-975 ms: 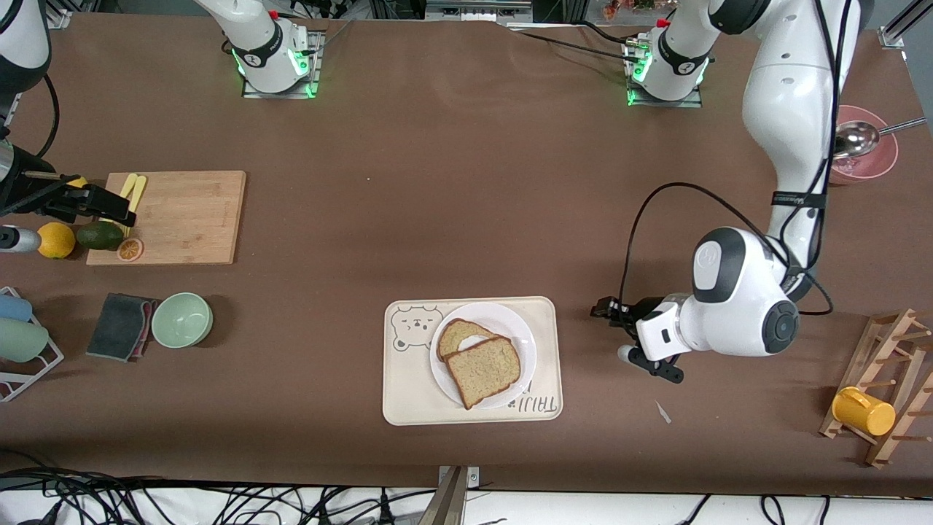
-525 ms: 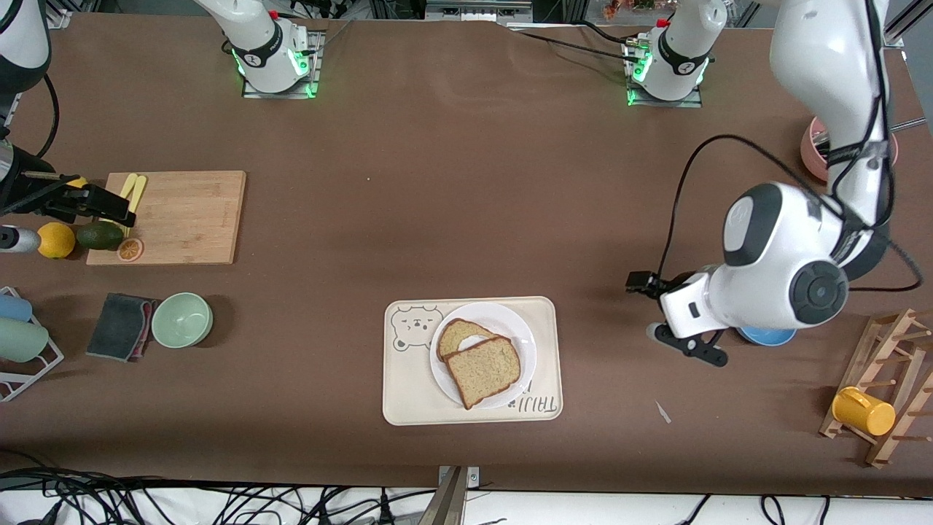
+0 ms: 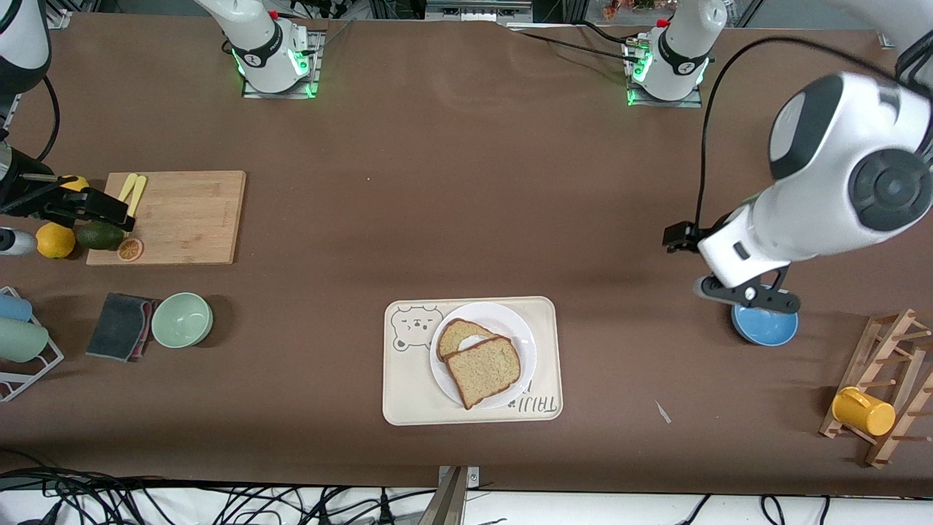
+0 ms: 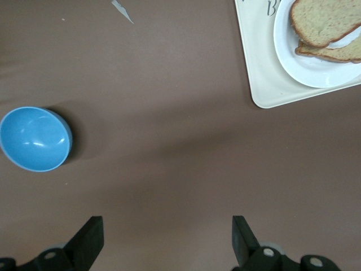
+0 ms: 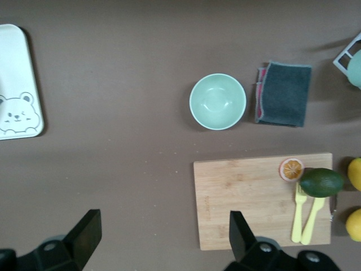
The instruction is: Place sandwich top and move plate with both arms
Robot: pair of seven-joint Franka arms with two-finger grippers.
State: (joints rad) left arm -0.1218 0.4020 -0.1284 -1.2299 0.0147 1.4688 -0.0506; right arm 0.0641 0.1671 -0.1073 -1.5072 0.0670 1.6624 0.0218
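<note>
Two bread slices: the sandwich top point(image 3: 484, 370) overlaps one on the plate point(image 3: 519, 329). Left gripper point(image 3: 729, 286) over bare table beside the blue bowl point(image 3: 764, 326), right gripper point(image 3: 95, 208) over the cutting board's point(image 3: 186, 216) edge; both jaws wide, empty.

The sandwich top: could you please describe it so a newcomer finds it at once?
Find the cream bear-printed tray nearest the front camera, then the white plate on it. The sandwich top is the plain slice lying uppermost, overlapping the slice beneath.

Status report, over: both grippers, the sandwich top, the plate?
Left gripper open, empty, over bare table beside blue bowl. Right gripper open, over cutting board edge. Sandwich top on egg slice, on plate in tray. Nothing in the way.
</note>
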